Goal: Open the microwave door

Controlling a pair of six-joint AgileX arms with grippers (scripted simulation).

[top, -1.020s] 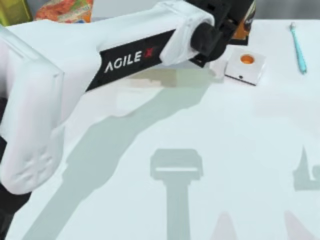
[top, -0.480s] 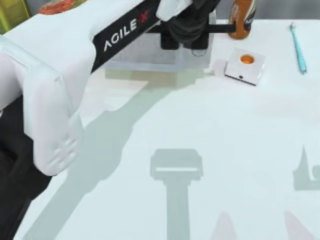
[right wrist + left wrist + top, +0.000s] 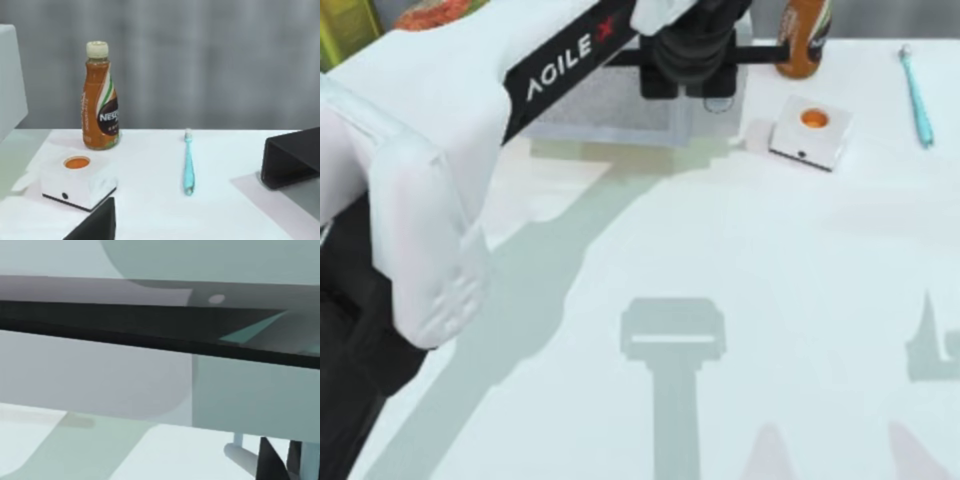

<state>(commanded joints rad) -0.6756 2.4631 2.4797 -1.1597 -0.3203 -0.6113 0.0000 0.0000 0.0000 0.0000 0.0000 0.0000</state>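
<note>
Reached over the microwave (image 3: 620,100) at the table's (image 3: 740,300) far edge with the left gripper (image 3: 690,60); finger state could not be told. Showed the microwave door (image 3: 610,110), flat, rigid, grey mesh, swung partly outward. Judged light on its hinge, best hooked at the free edge. Sat right of it: white cube (image 3: 810,130), glossy bottle (image 3: 802,40), slim toothbrush (image 3: 918,90). Parked right gripper (image 3: 200,220), apparently spread.
</note>
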